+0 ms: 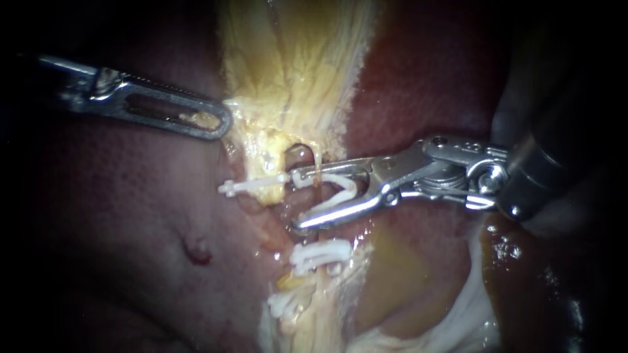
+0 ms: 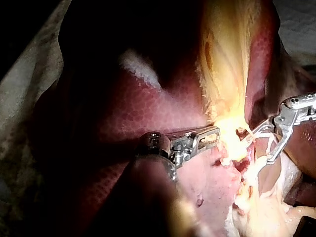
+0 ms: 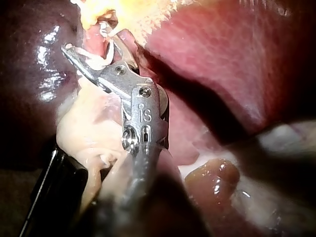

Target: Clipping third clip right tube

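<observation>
My right instrument [image 1: 297, 199] comes in from the right with its jaws spread wide, a white open clip [image 1: 343, 189] seated between them and touching both. A thin tube [image 1: 316, 171] runs down across the upper jaw near its tip. My left instrument [image 1: 222, 124] reaches in from the left, and its slotted jaws are shut on the edge of the yellow gallbladder tissue [image 1: 294, 65]. A white clip [image 1: 252, 186] lies just left of the right jaws. In the left wrist view the left instrument [image 2: 215, 134] holds the same yellow tissue, with the right instrument [image 2: 259, 145] beyond it.
Two more white clips [image 1: 320, 253] [image 1: 282, 304] sit lower on the pale strand. Dark red liver [image 1: 131, 229] surrounds the field, with a small red spot [image 1: 196, 253] on it. In the right wrist view pale fatty tissue [image 3: 94, 133] lies beside the right instrument [image 3: 91, 47].
</observation>
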`<act>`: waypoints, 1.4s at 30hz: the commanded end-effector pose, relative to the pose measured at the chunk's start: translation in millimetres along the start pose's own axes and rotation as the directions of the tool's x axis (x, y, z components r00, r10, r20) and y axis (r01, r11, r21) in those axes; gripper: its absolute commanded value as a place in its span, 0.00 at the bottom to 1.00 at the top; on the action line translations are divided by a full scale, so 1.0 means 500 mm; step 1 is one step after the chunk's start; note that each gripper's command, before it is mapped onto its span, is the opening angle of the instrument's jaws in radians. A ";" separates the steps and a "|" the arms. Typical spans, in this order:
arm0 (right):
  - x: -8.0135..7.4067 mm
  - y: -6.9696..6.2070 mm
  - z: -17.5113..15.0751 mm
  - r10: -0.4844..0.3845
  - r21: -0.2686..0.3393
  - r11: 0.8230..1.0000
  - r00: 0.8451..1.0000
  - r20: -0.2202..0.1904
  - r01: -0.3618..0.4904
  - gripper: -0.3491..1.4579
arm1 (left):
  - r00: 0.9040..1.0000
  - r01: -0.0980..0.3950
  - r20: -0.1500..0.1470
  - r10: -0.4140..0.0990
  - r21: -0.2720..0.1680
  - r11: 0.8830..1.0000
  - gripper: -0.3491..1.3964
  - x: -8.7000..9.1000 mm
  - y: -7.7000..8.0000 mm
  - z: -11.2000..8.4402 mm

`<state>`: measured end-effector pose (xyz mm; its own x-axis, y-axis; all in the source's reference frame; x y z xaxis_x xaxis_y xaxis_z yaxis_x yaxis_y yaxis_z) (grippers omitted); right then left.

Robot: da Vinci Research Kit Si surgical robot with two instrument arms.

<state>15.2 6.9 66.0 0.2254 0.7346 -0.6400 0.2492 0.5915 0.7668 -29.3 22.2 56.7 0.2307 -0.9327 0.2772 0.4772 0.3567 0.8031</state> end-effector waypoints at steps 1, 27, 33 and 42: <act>0.0004 -0.0005 0.0000 -0.001 0.006 1.000 1.000 -0.005 0.001 0.47 | 1.000 0.000 0.000 0.000 0.001 1.000 0.00 0.0000 0.0000 -0.0001; 0.0021 -0.0011 -0.0022 0.046 0.044 0.998 0.998 -0.033 -0.044 0.38 | 1.000 0.000 0.000 0.000 0.001 1.000 0.00 -0.0001 0.0000 0.0001; 0.0020 -0.0012 -0.0035 0.046 0.048 0.998 0.998 -0.032 -0.045 0.25 | 1.000 0.000 0.000 0.000 0.001 1.000 0.00 -0.0001 0.0001 0.0001; 0.0018 -0.0009 -0.0040 0.046 0.049 0.998 0.998 -0.032 -0.045 0.14 | 1.000 0.000 0.000 0.000 0.000 1.000 0.00 -0.0002 0.0000 0.0003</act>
<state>13.4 8.0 65.2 0.2071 0.7713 -0.6019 0.2857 0.5407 0.7912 -29.5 22.2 56.8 0.2305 -0.9328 0.2770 0.4763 0.3564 0.8038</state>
